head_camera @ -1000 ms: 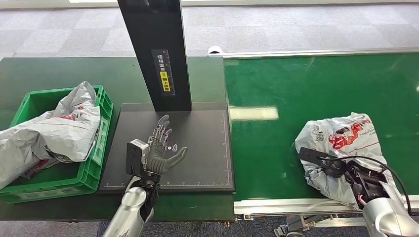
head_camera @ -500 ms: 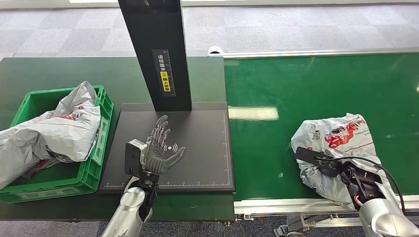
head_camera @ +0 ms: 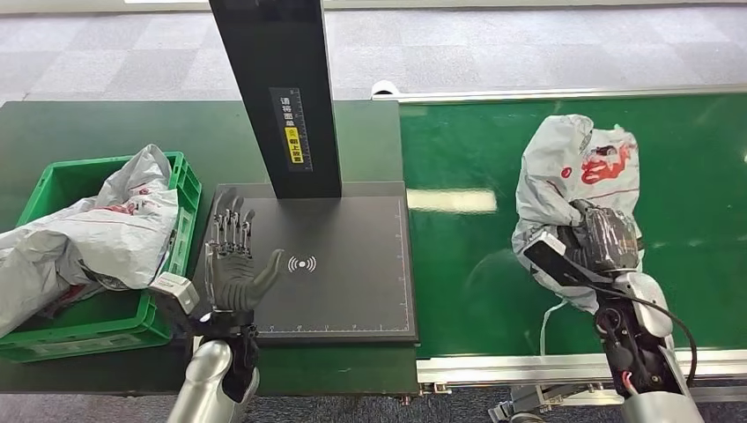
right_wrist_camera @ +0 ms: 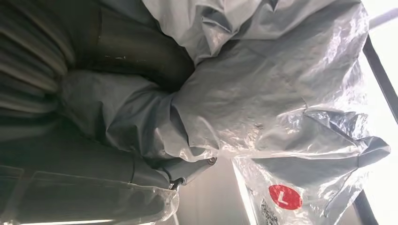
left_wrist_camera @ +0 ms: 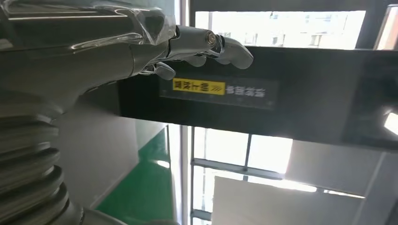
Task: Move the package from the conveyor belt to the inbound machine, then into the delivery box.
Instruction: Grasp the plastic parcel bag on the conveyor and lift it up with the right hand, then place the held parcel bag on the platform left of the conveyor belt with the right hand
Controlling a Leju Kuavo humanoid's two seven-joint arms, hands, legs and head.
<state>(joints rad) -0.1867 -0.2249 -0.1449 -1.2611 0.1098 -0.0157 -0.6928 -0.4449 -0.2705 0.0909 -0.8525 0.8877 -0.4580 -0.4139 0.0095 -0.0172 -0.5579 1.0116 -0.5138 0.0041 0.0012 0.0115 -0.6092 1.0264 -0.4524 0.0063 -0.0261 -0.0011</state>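
Grey plastic package (head_camera: pixel 573 167) gripped by right hand (head_camera: pixel 603 240) above green conveyor belt (head_camera: pixel 476 159), left hand (head_camera: pixel 231 264) empty, fingers spread over black inbound machine (head_camera: pixel 352 264), green delivery box (head_camera: pixel 172 295) far left.

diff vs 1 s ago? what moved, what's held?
The right hand has lifted the grey package off the conveyor belt; a second ago the package lay on the belt under that hand, and now it hangs bunched in its grip. The left hand, open, shifted from over the scanner plate toward the green crate. The crate, the bag in it and the black post are unchanged.
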